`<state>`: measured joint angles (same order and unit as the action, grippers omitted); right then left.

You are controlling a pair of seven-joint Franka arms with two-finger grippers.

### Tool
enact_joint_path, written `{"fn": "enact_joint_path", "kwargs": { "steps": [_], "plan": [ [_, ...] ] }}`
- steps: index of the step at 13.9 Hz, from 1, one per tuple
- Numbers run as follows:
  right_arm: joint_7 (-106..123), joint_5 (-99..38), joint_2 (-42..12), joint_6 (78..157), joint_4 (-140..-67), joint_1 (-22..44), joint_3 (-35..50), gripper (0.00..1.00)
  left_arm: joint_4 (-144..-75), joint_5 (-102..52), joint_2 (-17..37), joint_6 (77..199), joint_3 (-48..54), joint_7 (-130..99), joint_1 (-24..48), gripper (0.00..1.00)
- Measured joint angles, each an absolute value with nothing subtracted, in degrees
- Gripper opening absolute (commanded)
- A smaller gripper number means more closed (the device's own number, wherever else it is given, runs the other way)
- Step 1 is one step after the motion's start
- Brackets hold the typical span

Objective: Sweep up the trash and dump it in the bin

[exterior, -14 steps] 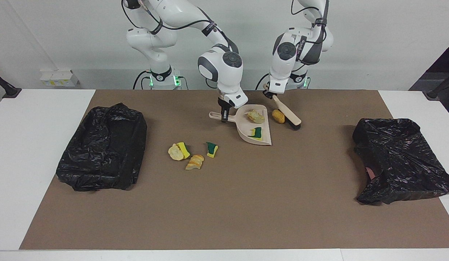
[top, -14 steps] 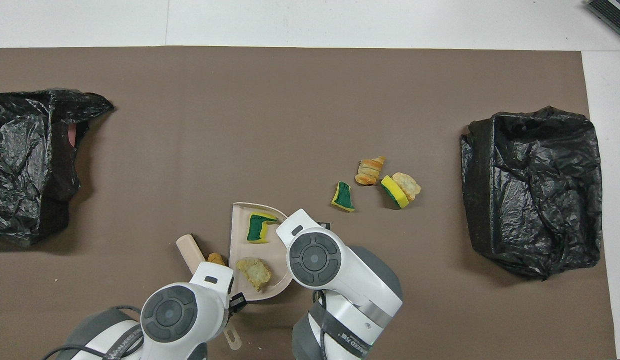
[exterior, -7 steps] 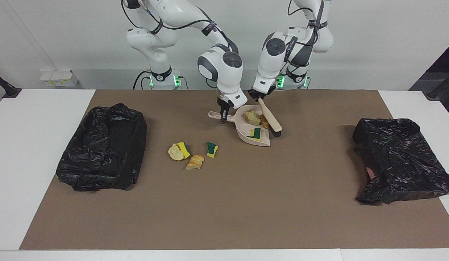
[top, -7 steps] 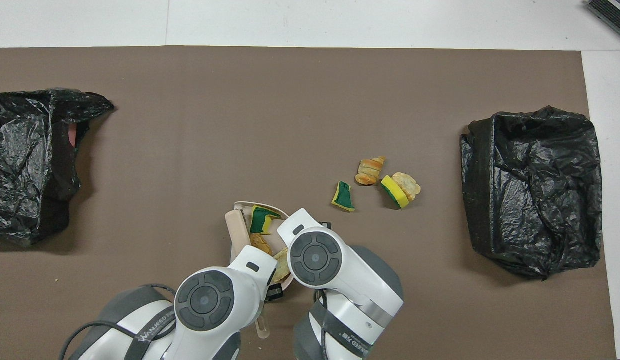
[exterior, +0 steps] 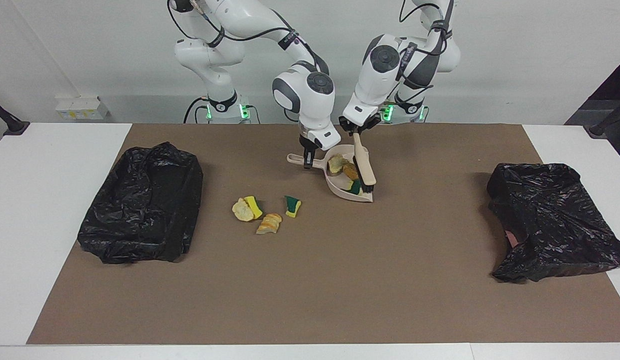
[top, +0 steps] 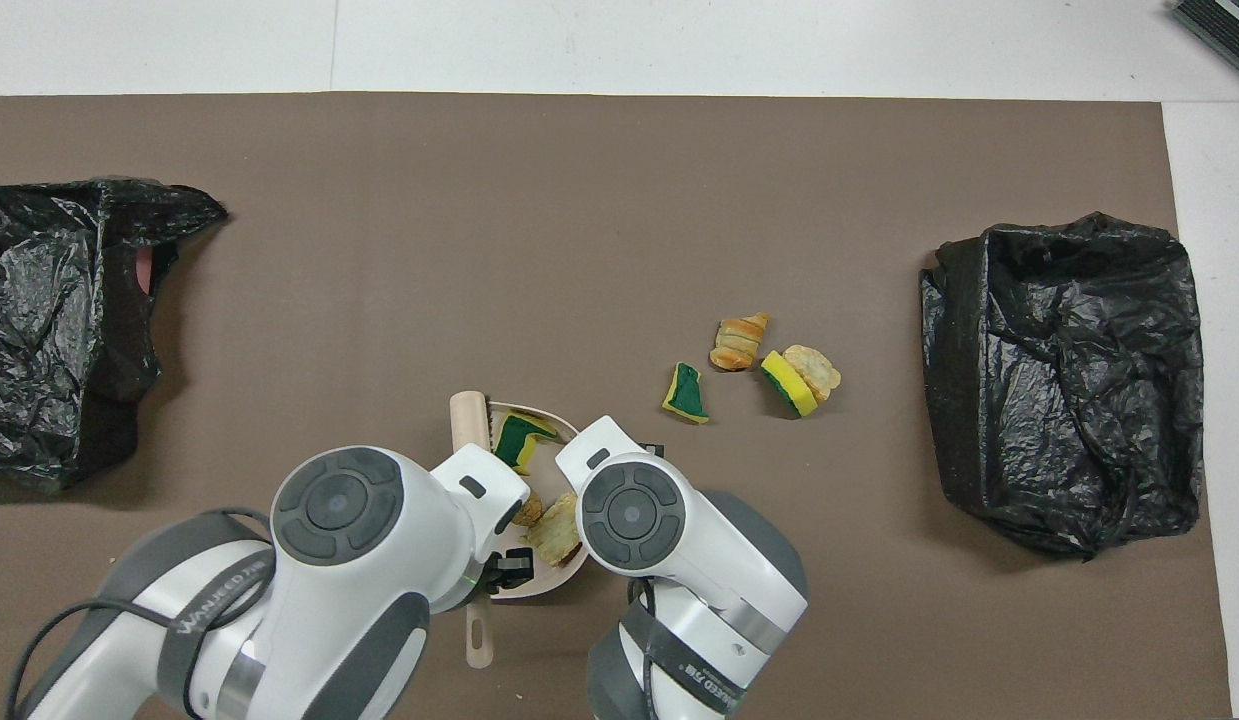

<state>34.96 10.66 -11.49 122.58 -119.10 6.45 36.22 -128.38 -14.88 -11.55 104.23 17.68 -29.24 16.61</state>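
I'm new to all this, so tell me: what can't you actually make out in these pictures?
- Overhead view: the dustpan is partly covered by both wrists, so the scraps in it cannot be counted.
- Overhead view: the right gripper's fingers and the pan's handle lie under its wrist.
- Both views: what the two black bags hold is hidden by plastic.

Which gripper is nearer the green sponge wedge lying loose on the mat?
Right. The right gripper grips the dustpan handle, beside the wedge. The left gripper holds the brush over the dustpan's other edge, toward the left arm's end.
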Motion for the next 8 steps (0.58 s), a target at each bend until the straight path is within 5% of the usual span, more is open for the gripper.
{"fn": "enact_joint_path", "kwargs": {
  "steps": [8],
  "plan": [
    [35.2,10.6,-9.6,120.6,-117.5,3.8,32.8,0.00,-129.2,-14.9,-12.7,103.3,18.9,-27.5,15.4,0.00]
  ]
}}
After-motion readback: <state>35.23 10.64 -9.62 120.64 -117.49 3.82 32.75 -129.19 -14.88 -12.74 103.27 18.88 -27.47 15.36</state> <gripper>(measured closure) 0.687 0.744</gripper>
